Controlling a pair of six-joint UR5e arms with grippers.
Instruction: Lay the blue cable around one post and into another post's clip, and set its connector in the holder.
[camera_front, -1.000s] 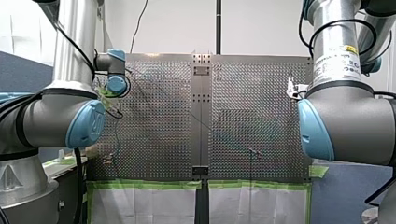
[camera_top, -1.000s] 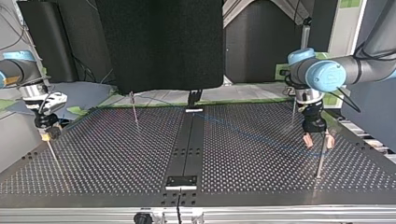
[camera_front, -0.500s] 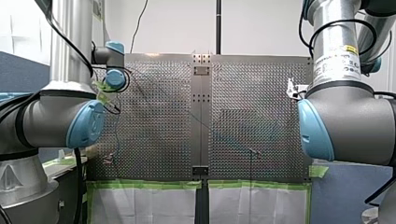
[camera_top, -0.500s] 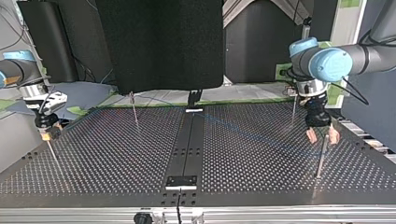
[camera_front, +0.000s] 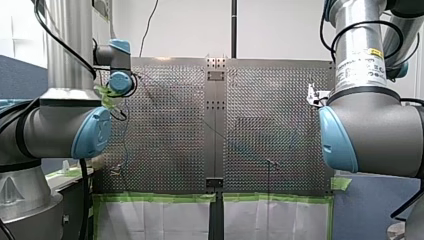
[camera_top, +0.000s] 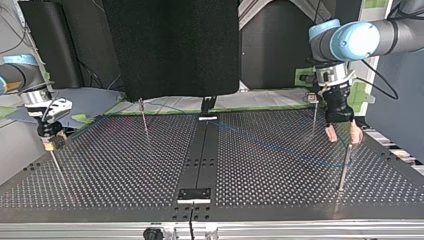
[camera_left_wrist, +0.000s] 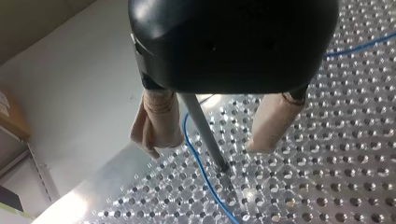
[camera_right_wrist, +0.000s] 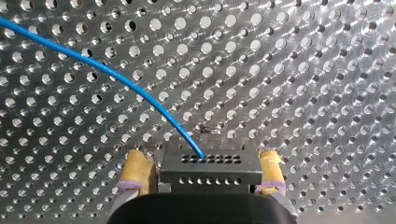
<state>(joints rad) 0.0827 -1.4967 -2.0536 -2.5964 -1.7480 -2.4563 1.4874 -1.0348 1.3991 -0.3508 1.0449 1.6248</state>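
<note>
Two beige-padded fingers (camera_left_wrist: 156, 119) of my left gripper (camera_left_wrist: 205, 145) hang spread either side of a thin post (camera_left_wrist: 198, 119), pinching nothing. Below them the blue cable (camera_left_wrist: 203, 175) passes close by the post's foot on the surface (camera_left_wrist: 336, 186). Its long axis runs off across the holes to my right gripper (camera_right_wrist: 205, 173), whose yellow fingers (camera_right_wrist: 136, 171) pinch the black connector (camera_right_wrist: 210, 163) — so my left arm looks nearer the bend.

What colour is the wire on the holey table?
Blue; the thin blue cable shows best in the right wrist view.
</note>
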